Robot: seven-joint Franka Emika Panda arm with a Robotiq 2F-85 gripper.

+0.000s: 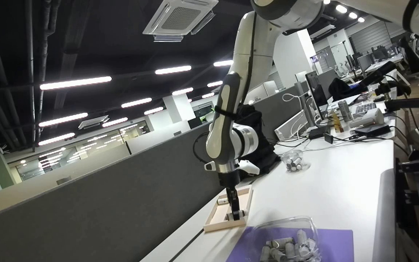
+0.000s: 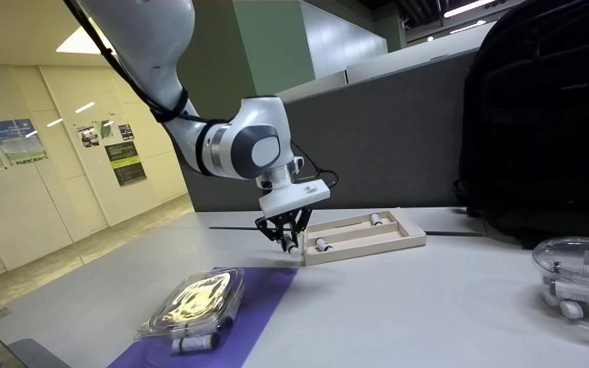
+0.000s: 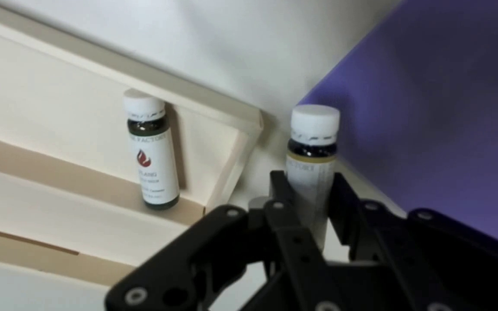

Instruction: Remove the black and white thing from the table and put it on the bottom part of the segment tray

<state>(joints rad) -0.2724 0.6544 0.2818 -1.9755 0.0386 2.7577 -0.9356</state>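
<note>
My gripper [image 3: 310,183] is shut on a small bottle [image 3: 314,166] with a white cap, dark neck and white label. In an exterior view the gripper [image 2: 287,236] holds this bottle [image 2: 293,250], tilted, beside the short end of the segment tray [image 2: 366,251]. Whether it touches the table [image 2: 376,301] I cannot tell. The light-wood tray also shows in the wrist view [image 3: 214,101] and in an exterior view [image 1: 225,227]. A similar bottle [image 3: 156,166] lies in its long compartment near that end. Another bottle [image 2: 376,219] lies in the compartment beyond the divider.
A purple sheet [image 2: 276,291] lies near the tray, with a clear plastic box [image 2: 195,304] of several bottles on it. A round clear tub [image 2: 575,258] of bottles stands farther along the table. A black backpack [image 2: 545,133] and a grey partition [image 2: 376,153] stand behind the tray.
</note>
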